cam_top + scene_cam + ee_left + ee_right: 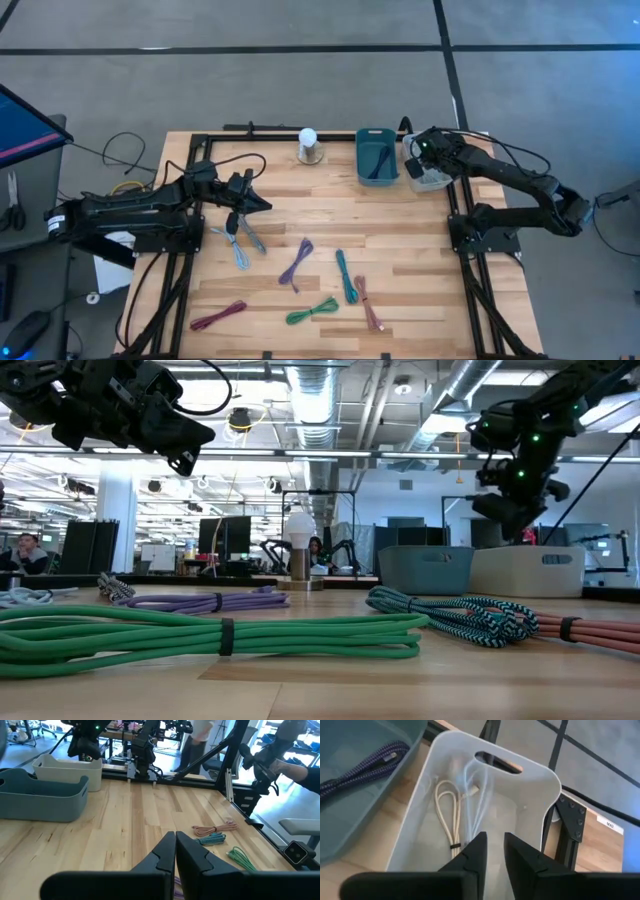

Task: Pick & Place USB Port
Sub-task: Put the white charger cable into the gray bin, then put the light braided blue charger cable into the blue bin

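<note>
My right gripper hangs over the white bin at the table's far right, pointing down into it. Its fingers stand a little apart with nothing between them. A cream USB cable lies coiled on the bin's floor. A blurred white cable shows just beyond the fingertips. My left gripper is shut and holds nothing, level above the table's left half. Several coiled USB cables lie on the table, among them a purple one and a green one.
A teal bin with a dark braided cable stands left of the white bin. A small white lamp stands at the far edge. Black frame rails run along the table's sides. Bare wood lies between the bins and the cables.
</note>
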{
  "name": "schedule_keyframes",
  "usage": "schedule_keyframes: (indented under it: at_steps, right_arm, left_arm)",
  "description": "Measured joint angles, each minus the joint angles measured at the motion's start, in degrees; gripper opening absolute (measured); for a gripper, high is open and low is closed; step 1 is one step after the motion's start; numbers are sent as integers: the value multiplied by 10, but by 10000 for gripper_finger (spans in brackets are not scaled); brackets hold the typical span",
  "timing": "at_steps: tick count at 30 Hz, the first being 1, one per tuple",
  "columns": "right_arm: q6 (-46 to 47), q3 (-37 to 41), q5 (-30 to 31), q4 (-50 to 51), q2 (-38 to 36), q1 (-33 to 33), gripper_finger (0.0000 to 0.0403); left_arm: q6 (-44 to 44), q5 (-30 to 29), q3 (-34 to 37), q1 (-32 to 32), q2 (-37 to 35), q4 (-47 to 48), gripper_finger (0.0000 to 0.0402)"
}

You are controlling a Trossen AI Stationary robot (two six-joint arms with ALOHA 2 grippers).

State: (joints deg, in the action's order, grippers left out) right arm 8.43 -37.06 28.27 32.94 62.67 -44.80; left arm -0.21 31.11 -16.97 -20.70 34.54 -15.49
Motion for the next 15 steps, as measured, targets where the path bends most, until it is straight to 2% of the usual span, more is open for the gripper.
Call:
schedule_keyframes:
  at_steps: [5, 7, 15]
  right_arm:
    - [-4, -1, -4, -13, -2, 2, 74]
    - [-4, -10, -27, -12, -2, 8, 74]
    - [64, -70, -247, -19, -3, 57, 75]
  left_arm:
    - [0, 0, 0, 0, 0, 0, 12]
    - [0, 0, 0, 0, 0, 0, 12]
    - [0, 0, 0, 0, 0, 0, 12]
